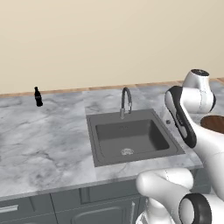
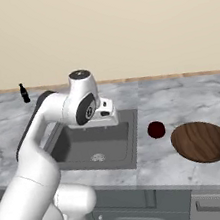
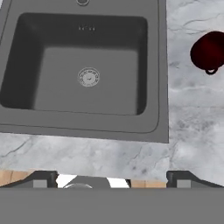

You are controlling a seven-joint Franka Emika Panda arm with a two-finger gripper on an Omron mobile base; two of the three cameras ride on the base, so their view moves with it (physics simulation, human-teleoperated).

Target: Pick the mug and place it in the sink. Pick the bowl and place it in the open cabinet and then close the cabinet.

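Note:
The mug [image 2: 156,129] looks dark red here and stands on the marble counter between the sink [image 2: 133,141] and the bowl [image 2: 202,140]. In the hand view the mug [image 3: 208,51] sits at the upper right with its handle turned toward me, beyond the sink's rim [image 3: 162,87]. My gripper [image 3: 111,179] hangs open above the counter strip beside the basin, with nothing between its widely spread fingertips. The wide brown wooden bowl [image 1: 214,124] lies right of the mug. The open cabinet is out of view.
A curved steel faucet [image 1: 126,101] rises behind the sink [image 1: 92,140]. A small black bottle [image 1: 38,96] stands far left by the wall. My own arm [image 2: 39,129] arches over the sink's left side. Marble counter [image 2: 191,96] stretches to the right.

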